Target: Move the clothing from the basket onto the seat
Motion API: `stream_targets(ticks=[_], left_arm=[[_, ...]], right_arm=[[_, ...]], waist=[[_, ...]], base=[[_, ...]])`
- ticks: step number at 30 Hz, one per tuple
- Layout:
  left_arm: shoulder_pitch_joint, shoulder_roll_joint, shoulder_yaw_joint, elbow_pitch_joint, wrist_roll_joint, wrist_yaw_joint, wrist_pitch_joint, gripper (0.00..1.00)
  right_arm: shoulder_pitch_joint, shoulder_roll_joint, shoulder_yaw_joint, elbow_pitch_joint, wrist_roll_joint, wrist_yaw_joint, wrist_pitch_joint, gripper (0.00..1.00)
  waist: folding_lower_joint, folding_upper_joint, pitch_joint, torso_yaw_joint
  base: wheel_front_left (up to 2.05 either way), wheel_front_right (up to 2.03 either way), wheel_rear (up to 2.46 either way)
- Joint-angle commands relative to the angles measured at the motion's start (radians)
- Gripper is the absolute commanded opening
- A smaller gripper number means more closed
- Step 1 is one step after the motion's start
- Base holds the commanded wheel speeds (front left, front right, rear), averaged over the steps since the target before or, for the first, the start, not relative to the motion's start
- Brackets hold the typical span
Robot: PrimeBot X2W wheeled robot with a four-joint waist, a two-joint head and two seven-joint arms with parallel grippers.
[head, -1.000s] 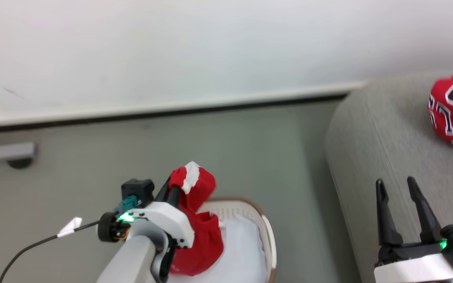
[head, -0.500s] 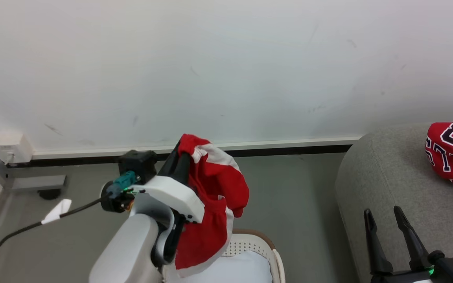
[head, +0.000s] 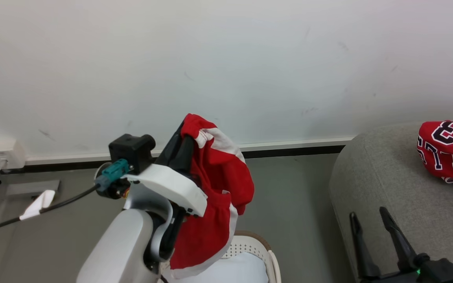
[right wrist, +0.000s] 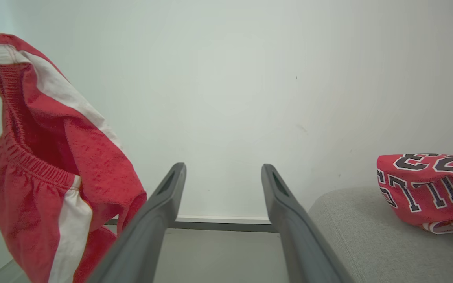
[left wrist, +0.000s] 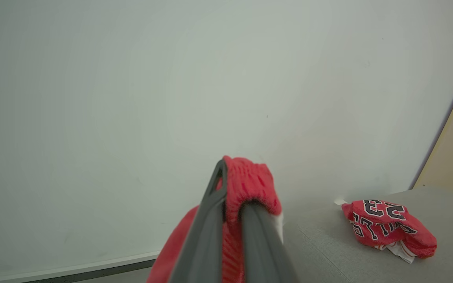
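Above the basket point(head: 246, 247), clothing point(head: 214, 196) now higher

Two garments point(head: 210, 184) point(head: 446, 151), one basket point(head: 250, 247), one sofa point(head: 387, 177)

White wall point(head: 226, 59), white skirting point(head: 289, 144), grey floor point(head: 289, 192), pale cushion point(head: 232, 272)

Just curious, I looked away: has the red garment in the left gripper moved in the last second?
Yes. The red garment has risen: its top sits much higher above the basket rim than before.
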Motion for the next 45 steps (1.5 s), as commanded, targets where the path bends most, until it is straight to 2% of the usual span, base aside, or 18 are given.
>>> stream_targets(ticks=[1,5,11,18,23,29,36,37,38,39,43,45], left_arm=[[0.016,0.004,-0.002,-0.005,0.001,0.004,0.001,0.00],[0.027,0.002,-0.007,-0.024,-0.004,0.008,0.009,0.00],[0.036,-0.002,-0.022,-0.039,-0.009,0.006,0.015,0.00],[0.053,-0.015,-0.060,-0.053,-0.014,-0.004,0.021,0.00],[0.057,-0.029,-0.093,-0.064,-0.015,-0.015,0.023,0.00],[0.061,-0.039,-0.132,-0.086,-0.018,-0.025,0.034,0.00],[0.064,-0.047,-0.169,-0.108,-0.024,-0.032,0.050,0.00],[0.063,-0.048,-0.172,-0.108,-0.027,-0.033,0.050,0.00],[0.062,-0.049,-0.173,-0.103,-0.028,-0.031,0.050,0.00],[0.061,-0.050,-0.172,-0.097,-0.027,-0.027,0.048,0.00],[0.061,-0.033,-0.162,-0.072,-0.014,-0.013,0.035,0.00],[0.067,-0.024,-0.161,-0.057,-0.005,-0.010,0.028,0.87]], right_arm=[[-0.012,-0.002,0.004,-0.008,-0.014,-0.002,0.001,1.00],[-0.030,-0.005,0.080,-0.027,-0.077,-0.002,0.001,1.00],[-0.115,-0.093,0.257,-0.031,-0.089,-0.002,0.001,1.00],[-0.300,-0.181,0.438,0.081,-0.070,-0.002,0.001,1.00],[-0.407,-0.176,0.520,0.204,-0.036,-0.002,0.001,1.00],[-0.506,-0.140,0.565,0.338,-0.028,-0.002,0.001,1.00],[-0.593,-0.071,0.603,0.498,0.002,-0.002,0.001,1.00],[-0.598,-0.063,0.602,0.517,0.023,-0.002,0.001,0.75],[-0.602,-0.056,0.597,0.525,0.042,-0.002,0.001,0.26],[-0.602,-0.050,0.598,0.533,0.060,-0.002,0.001,0.00],[-0.606,-0.044,0.591,0.542,0.106,-0.002,0.001,0.00],[-0.611,-0.047,0.571,0.536,0.121,-0.002,0.001,0.00]], waist=[[0.0001,-0.0001,0.001,-0.001],[0.0001,-0.0001,0.003,-0.008],[0.0001,-0.0001,0.008,-0.017],[0.0001,-0.0001,0.002,-0.013],[0.0001,-0.0001,-0.005,0.001],[0.0001,-0.0001,-0.012,0.013],[0.0001,-0.0001,-0.010,0.019],[0.0001,-0.0001,-0.010,0.022],[0.0001,-0.0001,-0.010,0.026],[0.0001,-0.0001,-0.010,0.029],[0.0001,-0.0001,-0.007,0.032],[0.0001,-0.0001,-0.006,0.031]], base=[[0.00,0.00,0.00],[0.00,0.00,0.00],[0.00,0.00,0.00],[0.00,0.00,0.00],[0.00,0.00,0.00],[0.00,0.00,0.00],[0.00,0.00,0.00],[0.00,0.00,0.00],[0.00,0.00,0.00],[0.00,0.00,0.00],[0.00,0.00,0.00],[0.00,0.00,0.00]])
